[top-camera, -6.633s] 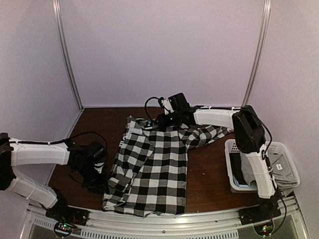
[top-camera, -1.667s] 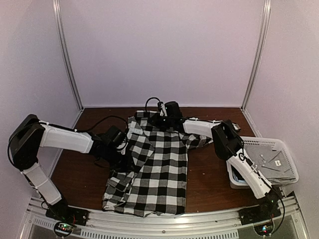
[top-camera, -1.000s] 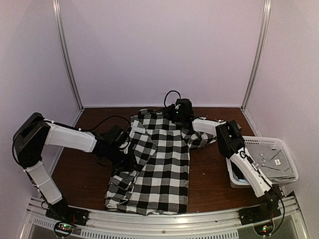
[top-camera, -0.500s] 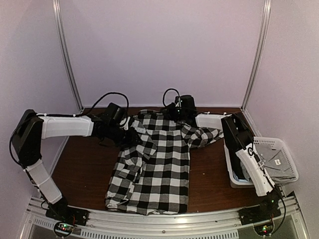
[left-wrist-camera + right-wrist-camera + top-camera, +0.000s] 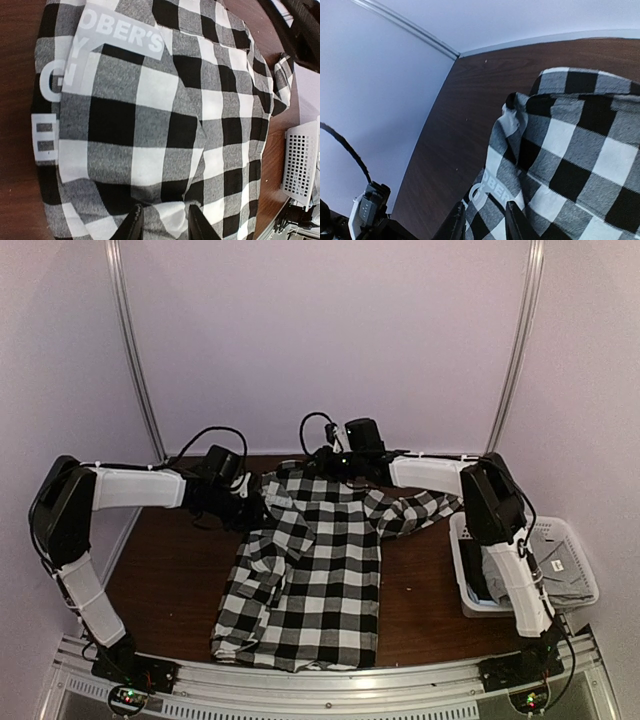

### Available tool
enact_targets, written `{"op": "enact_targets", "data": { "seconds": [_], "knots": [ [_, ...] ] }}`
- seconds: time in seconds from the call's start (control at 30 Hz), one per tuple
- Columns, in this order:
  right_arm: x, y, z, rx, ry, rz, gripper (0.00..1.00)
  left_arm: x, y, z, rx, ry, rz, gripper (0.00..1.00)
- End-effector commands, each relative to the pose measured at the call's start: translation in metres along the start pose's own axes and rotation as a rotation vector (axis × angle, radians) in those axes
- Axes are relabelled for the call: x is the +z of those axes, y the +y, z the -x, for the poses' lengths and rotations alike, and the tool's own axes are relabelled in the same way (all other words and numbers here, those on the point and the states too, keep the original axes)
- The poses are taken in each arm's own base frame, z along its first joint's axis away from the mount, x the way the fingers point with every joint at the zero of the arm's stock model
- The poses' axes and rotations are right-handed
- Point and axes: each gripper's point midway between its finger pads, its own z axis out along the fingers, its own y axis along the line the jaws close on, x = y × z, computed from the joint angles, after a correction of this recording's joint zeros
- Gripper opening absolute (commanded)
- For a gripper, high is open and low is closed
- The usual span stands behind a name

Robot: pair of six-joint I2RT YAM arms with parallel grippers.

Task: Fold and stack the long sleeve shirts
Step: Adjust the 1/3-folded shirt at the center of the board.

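The black-and-white checked long sleeve shirt (image 5: 320,570) lies flat on the brown table, collar at the far side. Its right sleeve (image 5: 415,510) trails toward the basket. My left gripper (image 5: 258,505) sits at the shirt's left shoulder; in the left wrist view it (image 5: 165,227) is open over the checked cloth. My right gripper (image 5: 332,466) hovers at the collar; in the right wrist view it (image 5: 484,225) is open, the printed neck label (image 5: 492,187) showing flat beyond its fingers. A plain grey shirt (image 5: 565,575) lies in the basket.
A white lattice basket (image 5: 462,575) stands at the table's right edge, also visible in the left wrist view (image 5: 300,160). Bare brown table (image 5: 170,570) lies left of the shirt. White walls and metal posts close in the back and sides.
My left gripper has moved to the shirt's left shoulder. The right gripper's jaws have parted at the collar.
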Motion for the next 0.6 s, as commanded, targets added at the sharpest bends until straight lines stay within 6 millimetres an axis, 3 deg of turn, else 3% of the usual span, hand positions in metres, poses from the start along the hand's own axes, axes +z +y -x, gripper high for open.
{"op": "enact_targets", "data": {
  "seconds": [0.0,0.07,0.2,0.43,0.57],
  "knots": [
    [0.009,0.032,-0.055,-0.146,0.148,0.026,0.28,-0.028,-0.012,0.000,0.024,-0.051,-0.037,0.32],
    [0.020,0.043,-0.075,-0.158,0.192,0.063,0.27,-0.035,-0.006,-0.013,0.012,-0.040,-0.030,0.33],
    [0.039,0.060,-0.095,-0.161,0.220,0.137,0.27,-0.051,0.006,-0.044,0.005,-0.006,-0.025,0.36],
    [0.074,0.061,-0.094,-0.121,0.177,0.206,0.27,-0.064,0.025,-0.108,-0.002,0.097,0.002,0.37],
    [0.086,0.052,-0.088,-0.083,0.120,0.223,0.27,-0.059,0.030,-0.130,-0.008,0.141,0.012,0.38]
  ]
}}
